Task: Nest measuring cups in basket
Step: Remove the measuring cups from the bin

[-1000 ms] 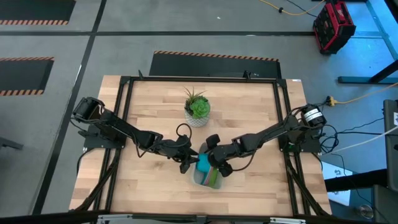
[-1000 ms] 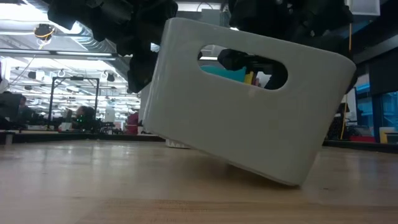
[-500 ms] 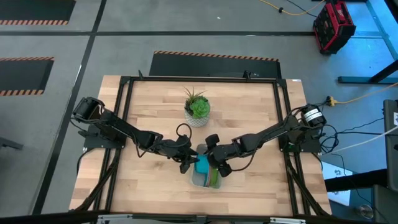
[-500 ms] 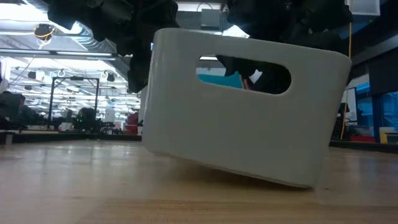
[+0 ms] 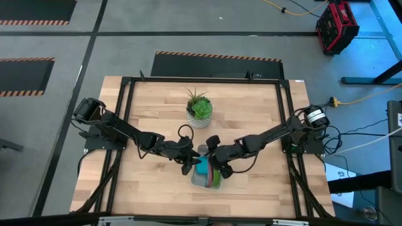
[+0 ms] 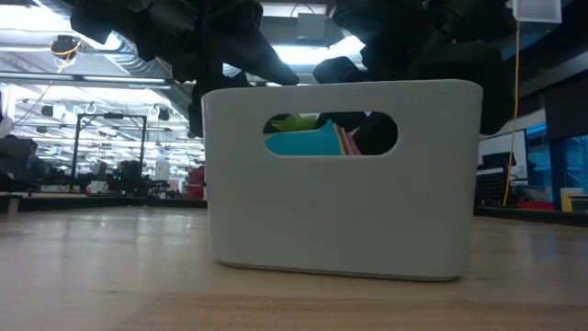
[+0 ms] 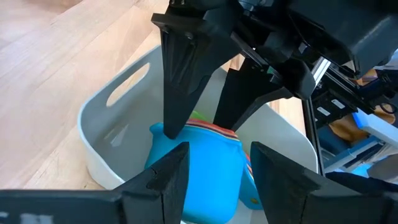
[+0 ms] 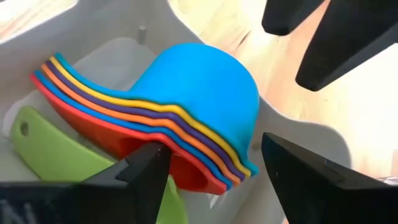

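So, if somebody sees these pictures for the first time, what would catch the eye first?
Probably the bright stack of measuring cups, blue on top with yellow, orange, purple and red rims fanned below, lying inside the pale basket at the front middle of the table. Both dark arms meet over it, left gripper and right gripper poised on either side of the stack. A green utensil lies beside the stack.
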Robot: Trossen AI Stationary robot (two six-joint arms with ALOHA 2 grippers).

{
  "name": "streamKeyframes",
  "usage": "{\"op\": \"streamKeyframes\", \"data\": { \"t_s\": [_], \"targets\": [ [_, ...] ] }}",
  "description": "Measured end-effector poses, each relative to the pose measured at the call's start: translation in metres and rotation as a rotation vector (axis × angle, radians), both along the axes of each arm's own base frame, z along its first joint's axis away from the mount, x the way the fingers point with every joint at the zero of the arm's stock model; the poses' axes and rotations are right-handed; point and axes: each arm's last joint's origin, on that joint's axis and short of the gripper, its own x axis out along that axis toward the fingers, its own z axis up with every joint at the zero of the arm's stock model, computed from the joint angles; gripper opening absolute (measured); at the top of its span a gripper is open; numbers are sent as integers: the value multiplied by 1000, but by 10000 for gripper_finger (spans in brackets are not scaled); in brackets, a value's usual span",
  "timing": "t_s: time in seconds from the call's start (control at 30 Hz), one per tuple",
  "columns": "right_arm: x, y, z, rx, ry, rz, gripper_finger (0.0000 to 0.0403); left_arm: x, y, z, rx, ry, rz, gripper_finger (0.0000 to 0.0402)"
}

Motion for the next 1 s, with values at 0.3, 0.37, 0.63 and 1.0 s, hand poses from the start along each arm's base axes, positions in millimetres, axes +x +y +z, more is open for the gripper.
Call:
{"op": "streamKeyframes", "data": {
  "t_s": [0.3, 0.37, 0.63, 1.0],
  "targets": [
    [0, 0, 0, -2, -7, 24, 253, 0, 0, 0, 0, 0, 0, 163],
    [1, 0, 1, -14, -13, 39, 253, 0, 0, 0, 0, 0, 0, 163],
    [4, 1, -2, -12, -34, 48, 253, 0, 0, 0, 0, 0, 0, 163],
    [8, 0, -4, 6, -46, 54, 237, 0, 0, 0, -2, -4, 0, 163]
  ]
}}
